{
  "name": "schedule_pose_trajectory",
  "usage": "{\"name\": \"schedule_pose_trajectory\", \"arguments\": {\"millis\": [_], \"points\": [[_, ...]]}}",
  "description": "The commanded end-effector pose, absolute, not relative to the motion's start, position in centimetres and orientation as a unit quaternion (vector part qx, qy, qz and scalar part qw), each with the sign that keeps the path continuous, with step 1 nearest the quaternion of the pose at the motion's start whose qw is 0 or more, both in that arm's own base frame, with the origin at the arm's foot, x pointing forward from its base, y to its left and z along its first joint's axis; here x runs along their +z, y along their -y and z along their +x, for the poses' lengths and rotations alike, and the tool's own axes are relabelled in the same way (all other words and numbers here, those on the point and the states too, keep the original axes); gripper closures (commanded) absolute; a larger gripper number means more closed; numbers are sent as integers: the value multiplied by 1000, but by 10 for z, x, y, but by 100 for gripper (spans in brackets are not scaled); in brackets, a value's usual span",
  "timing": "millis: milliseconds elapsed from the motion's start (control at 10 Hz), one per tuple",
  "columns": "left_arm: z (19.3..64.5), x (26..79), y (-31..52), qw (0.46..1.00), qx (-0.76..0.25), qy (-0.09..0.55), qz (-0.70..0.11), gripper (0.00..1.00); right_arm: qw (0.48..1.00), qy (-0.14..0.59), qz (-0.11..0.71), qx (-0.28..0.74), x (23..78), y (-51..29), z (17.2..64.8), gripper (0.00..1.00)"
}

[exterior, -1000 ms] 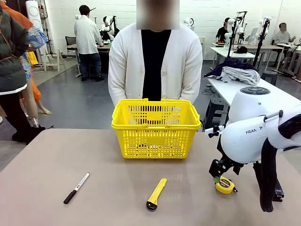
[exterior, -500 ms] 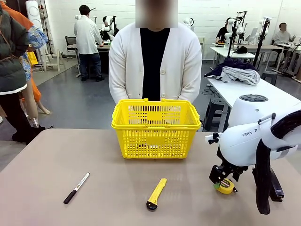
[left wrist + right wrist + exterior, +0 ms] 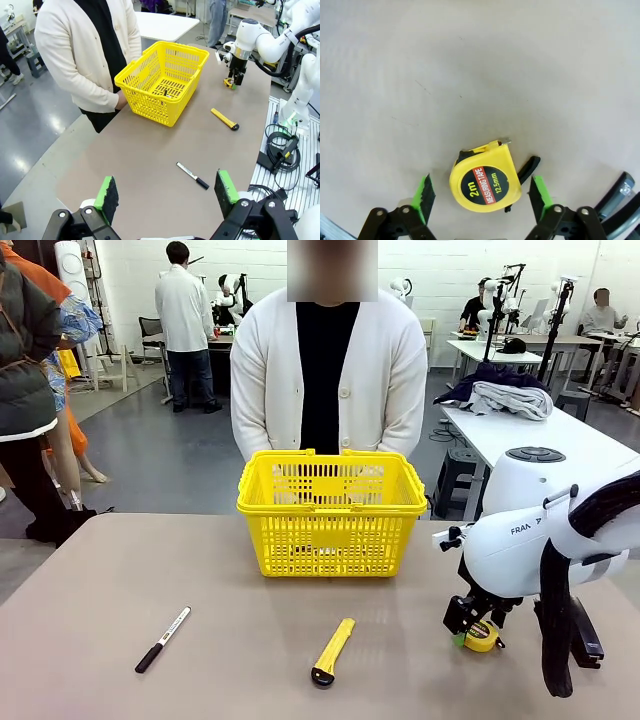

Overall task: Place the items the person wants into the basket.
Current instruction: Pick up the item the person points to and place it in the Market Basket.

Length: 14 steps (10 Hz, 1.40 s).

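Note:
The yellow-and-black tape measure [image 3: 485,182] lies flat on the table at the right [image 3: 481,635]. My right gripper [image 3: 481,197] stands open low over it, one green pad on either side with a gap to each. The yellow basket [image 3: 330,510] stands mid-table in front of the person [image 3: 328,370], whose hands hang behind it. On the basket's floor [image 3: 172,86] lies a slim dark item [image 3: 165,92]. A black stapler [image 3: 588,640] sits right of the tape measure, partly behind the arm's cable. My left gripper [image 3: 166,190] hangs open, high over the near table edge.
A black-and-white marker [image 3: 163,639] lies front left and a long yellow utility knife [image 3: 332,651] front centre, both on the brown table [image 3: 120,570]. Other people and tables stand far behind.
My right arm has dropped lower, bringing its fingers down around the tape measure. The left arm and the things on the table have not moved.

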<state>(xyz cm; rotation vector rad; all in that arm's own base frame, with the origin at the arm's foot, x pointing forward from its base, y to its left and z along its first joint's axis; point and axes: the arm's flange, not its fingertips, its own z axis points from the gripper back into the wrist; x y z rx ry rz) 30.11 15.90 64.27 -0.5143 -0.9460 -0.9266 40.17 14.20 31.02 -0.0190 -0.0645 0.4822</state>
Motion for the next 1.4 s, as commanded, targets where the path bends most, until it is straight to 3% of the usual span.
{"name": "schedule_pose_trajectory", "arguments": {"millis": [0,100,200,300,500,600,900,1300], "points": [[301,645,-160,756,-428,433,-240,0,967,43,2,249,307,-140,399,58],[301,645,-160,756,-428,433,-240,0,968,46,4,247,308,-140,399,100],[301,645,-160,756,-428,433,-240,0,967,44,7,249,307,-140,399,64],[301,645,-160,756,-428,433,-240,0,966,40,10,254,305,-141,399,100],[301,645,-160,756,-428,433,-240,0,966,40,17,256,305,-142,399,100],[301,645,-160,756,-428,433,-240,0,966,41,16,257,304,-142,398,94],[301,645,-160,756,-428,433,-240,0,969,29,12,245,331,-146,387,100],[301,645,-160,756,-428,433,-240,0,950,19,-36,311,527,-162,322,100]]}}
